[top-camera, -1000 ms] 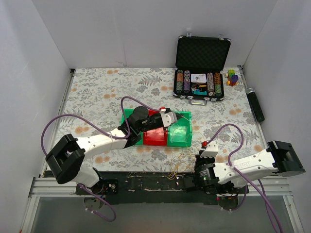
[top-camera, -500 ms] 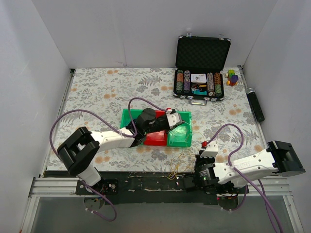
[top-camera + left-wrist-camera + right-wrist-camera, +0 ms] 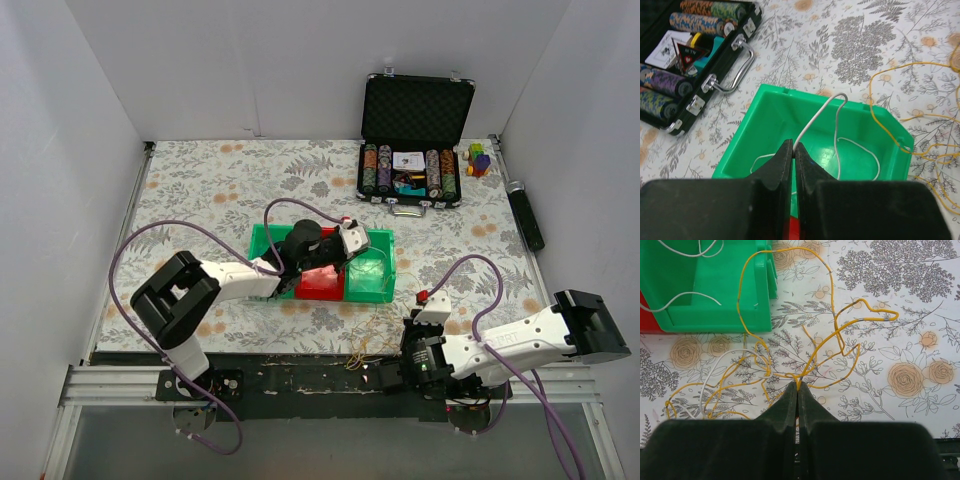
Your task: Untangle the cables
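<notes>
Between the closed jaws of our left gripper (image 3: 793,147) we pinch a white cable (image 3: 812,121), which arcs just ahead and drops into the green bin (image 3: 775,110), apart from the rest, so one strand looks sorted. Our right gripper (image 3: 798,386) is clamped on the yellow cable (image 3: 739,305). Ahead and to its left the yellow loops cross each other and a second white strand (image 3: 702,395), with one loop hooked over the bin's wall. We judge the untangling partly done.

This is looking like a robot lab: white walls (image 3: 60,150) are boxing in a flowery table (image 3: 200,180) holding two robot arms (image 3: 500,345).
</notes>
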Robot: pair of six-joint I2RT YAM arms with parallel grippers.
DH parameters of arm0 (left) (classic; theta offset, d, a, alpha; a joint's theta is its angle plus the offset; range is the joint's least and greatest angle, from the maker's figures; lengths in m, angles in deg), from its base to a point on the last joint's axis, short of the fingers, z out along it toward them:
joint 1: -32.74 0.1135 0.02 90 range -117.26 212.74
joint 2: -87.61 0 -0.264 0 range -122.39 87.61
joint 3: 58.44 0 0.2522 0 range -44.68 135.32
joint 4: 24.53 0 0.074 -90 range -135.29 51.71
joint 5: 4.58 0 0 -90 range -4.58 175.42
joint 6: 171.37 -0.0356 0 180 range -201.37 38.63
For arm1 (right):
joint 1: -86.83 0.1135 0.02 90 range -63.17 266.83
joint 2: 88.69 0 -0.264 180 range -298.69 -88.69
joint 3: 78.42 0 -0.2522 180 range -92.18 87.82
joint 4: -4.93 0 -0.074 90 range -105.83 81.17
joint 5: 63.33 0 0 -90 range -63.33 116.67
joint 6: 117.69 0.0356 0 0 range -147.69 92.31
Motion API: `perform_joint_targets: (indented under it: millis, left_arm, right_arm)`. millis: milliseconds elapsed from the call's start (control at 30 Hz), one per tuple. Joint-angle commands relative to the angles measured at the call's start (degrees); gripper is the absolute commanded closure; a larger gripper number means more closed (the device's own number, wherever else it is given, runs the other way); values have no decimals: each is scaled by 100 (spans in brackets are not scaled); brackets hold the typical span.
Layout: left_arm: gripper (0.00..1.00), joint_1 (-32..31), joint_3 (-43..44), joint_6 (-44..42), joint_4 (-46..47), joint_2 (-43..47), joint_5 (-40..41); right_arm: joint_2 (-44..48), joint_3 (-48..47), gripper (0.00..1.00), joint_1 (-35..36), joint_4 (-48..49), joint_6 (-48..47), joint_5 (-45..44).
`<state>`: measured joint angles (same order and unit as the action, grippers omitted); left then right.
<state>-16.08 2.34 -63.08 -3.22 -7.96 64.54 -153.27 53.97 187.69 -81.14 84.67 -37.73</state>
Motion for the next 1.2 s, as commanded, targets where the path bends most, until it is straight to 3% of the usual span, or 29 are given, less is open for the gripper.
perform_joint_targets:
  millis: [0,233,333,500,633,967,1167]
  left_arm:
    - [100,83,368,158,-438,-172,181]
    - [100,39,869,-44,-1423,-436,445]
    - [86,39,879,-18,-1503,-314,375]
    - [70,4,992,44,-1608,-181,418]
    - [62,-14,1195,70,-1845,-111,454]
    - [19,56,1397,509,-2653,986,261]
    - [12,250,1064,668,-3269,2365,-748]
  right_arm:
    - [86,27,99,3001,-274,2273,-222]
    - [94,-17,99,3010,-266,2150,-204]
    - [94,-34,99,3001,-257,2115,-222]
    - [129,-69,99,3001,-266,2054,-248]
    - [147,-113,99,3001,-257,1948,-257]
    - [332,-446,99,3001,-257,1282,-678]
    - [832,-1395,99,3001,-248,-81,-1583]
